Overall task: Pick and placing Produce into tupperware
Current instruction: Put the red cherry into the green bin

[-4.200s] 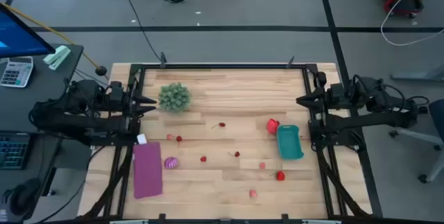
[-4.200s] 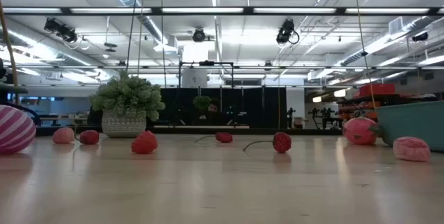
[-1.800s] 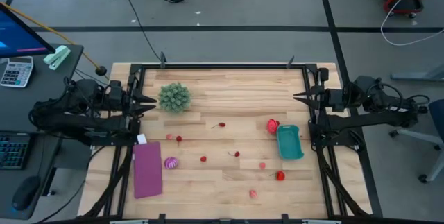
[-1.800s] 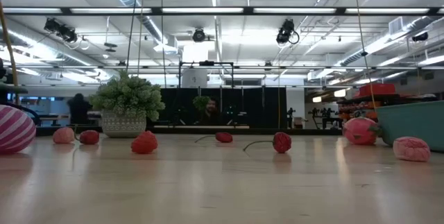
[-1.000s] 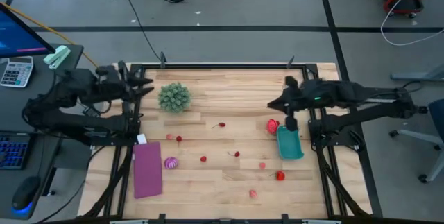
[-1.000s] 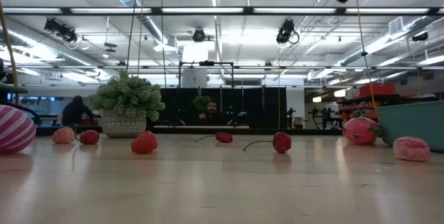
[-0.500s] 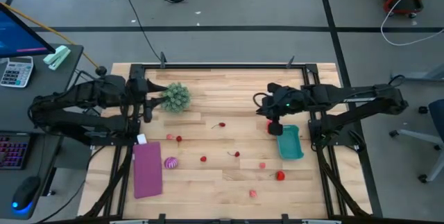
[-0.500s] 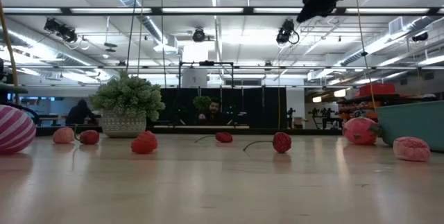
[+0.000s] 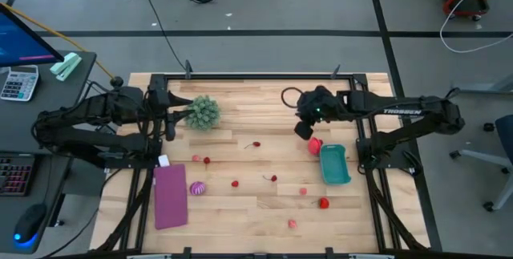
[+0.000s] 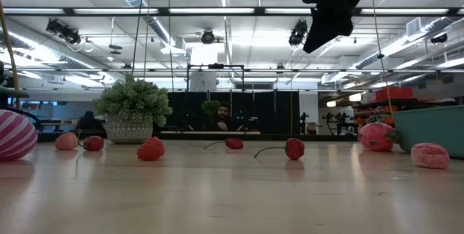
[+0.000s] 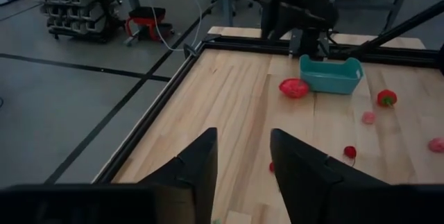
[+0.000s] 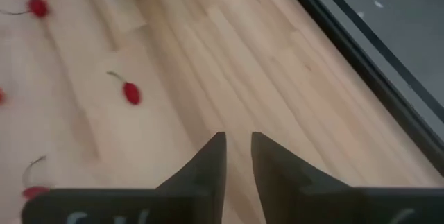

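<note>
Tub (image 9: pixel 334 164): teal, at about 3 o'clock of the table (image 9: pixel 264 211), near the right edge; from above it looks empty, no piece inside.
Done so far: nothing placed, as far as the views show; the task looks to be at its very start.
Big red piece (image 9: pixel 315 145): just off the tub's 10 o'clock corner, close to it, outside it.
Cherry (image 9: pixel 256 144): near table centre, slightly toward 12 o'clock, loose on the wood.
Other small pieces: one red (image 9: pixel 235 184) and one stemmed (image 9: pixel 273 178) below centre, a pink one (image 9: pixel 303 191) toward 5 o'clock, a strawberry (image 9: pixel 323 203) below the tub, a pale one (image 9: pixel 292 224) near 6 o'clock, two (image 9: pixel 206 160) toward 9 o'clock.
Striped ball (image 9: pixel 197 188): magenta, at about 8 o'clock, touching or just beside the purple mat (image 9: pixel 170 196).
Right gripper (image 12: pixel 237 156): raised over the table at about 1 o'clock, above and a little past the big red piece; fingers stand a narrow gap apart with nothing between them.
Left gripper (image 11: pixel 241 161): raised at about 10 o'clock, beside the green plant (image 9: pixel 203 112); fingers moderately apart, holding nothing.
Left to do: every piece, by my reading; the right arm seems best placed for the pieces near the tub.
</note>
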Tool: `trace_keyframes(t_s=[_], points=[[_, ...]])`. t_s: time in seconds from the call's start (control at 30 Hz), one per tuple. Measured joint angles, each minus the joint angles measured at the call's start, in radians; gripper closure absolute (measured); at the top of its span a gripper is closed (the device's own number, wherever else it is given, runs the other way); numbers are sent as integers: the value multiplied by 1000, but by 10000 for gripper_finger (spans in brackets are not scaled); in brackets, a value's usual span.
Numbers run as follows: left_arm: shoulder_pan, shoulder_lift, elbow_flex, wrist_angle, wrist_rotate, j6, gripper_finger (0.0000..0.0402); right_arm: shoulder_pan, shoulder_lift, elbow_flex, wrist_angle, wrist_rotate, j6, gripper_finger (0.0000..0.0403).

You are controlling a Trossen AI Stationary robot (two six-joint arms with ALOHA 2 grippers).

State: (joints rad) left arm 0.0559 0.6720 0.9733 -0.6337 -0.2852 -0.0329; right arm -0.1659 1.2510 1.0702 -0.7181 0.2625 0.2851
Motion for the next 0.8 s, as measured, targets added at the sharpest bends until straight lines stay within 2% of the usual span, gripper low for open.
trace_keyframes(t_s=[0.17, 0.33, 0.47, 0.63, 0.8], points=[[0, 0, 0, 0, 0, 3, 272, -64, 27, 0, 1, -36, -105, 295], [0, 0, 0, 0, 0, 3, 272, -125, 117, 0, 52, -310, -124, 253], [0, 0, 0, -6, 0, 3, 267, -113, 202, -1, 205, -494, -280, 215], [0, 0, 0, -20, 0, 3, 272, -59, 303, -1, 418, -491, -471, 171], [0, 1, 0, -54, 0, 0, 280, 11, 437, -1, 587, -460, -489, 150]])
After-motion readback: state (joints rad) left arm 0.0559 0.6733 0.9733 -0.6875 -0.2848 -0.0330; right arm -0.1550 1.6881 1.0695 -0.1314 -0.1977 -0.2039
